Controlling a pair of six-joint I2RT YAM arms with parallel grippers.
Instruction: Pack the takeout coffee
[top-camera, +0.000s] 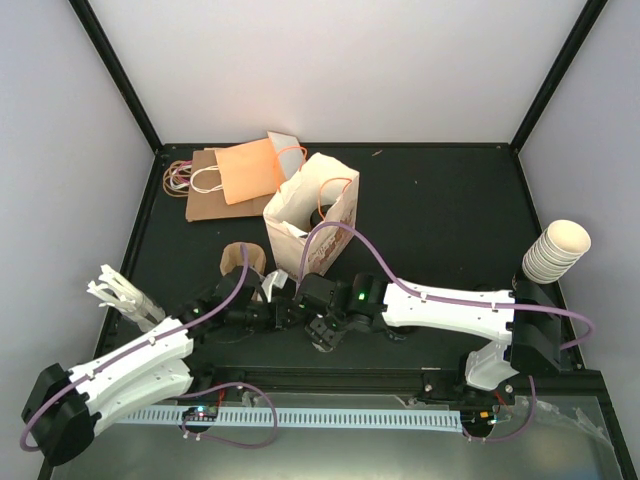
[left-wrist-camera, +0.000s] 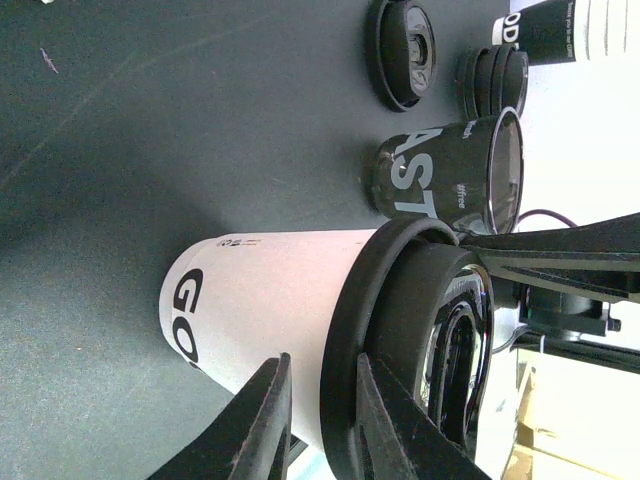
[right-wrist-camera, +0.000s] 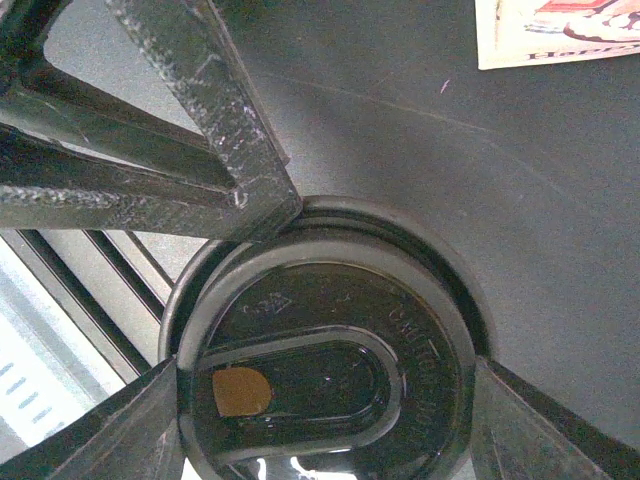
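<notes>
– Fingers of the left hand (left-wrist-camera: 322, 365) come first, poking up from the bottom of the left wrist view. State?
– Nearly closed, slim gap. The rim of the black lid (left-wrist-camera: 400, 320) sits in that gap. A sliver of cup shows between one finger and the rim, so clamped or not, can't tell.
– Where's the task item?
– The takeout coffee (left-wrist-camera: 260, 300) is the cream cup with the dark "GO" print, lower centre of that view, lid on, base on the dark surface (left-wrist-camera: 150, 120). Overhead it's buried under both wrists, centre frame, near the open white paper bag (top-camera: 300, 215).
– Right hand?
– The right hand (right-wrist-camera: 325, 370) is over the lid, spread wide. One finger (right-wrist-camera: 90, 430) is at lower left, the other at lower right, and both butt against the lid's edge. So it grips the lid across its width. A tan spot shows in the sip hole (right-wrist-camera: 240, 390). A left-hand finger crosses the upper left of that view and meets the rim.
– Clutter?
– A black cup (left-wrist-camera: 440, 175) with white lettering is just beside the coffee, upper right of the left wrist view. A loose black lid (left-wrist-camera: 405, 50) lies on the surface above it.
– Overhead?
– An orange bag (top-camera: 250, 170) lies on a flat brown bag (top-camera: 205, 200), upper left. A stack of cream cups (top-camera: 555, 250) is at the right edge.
</notes>
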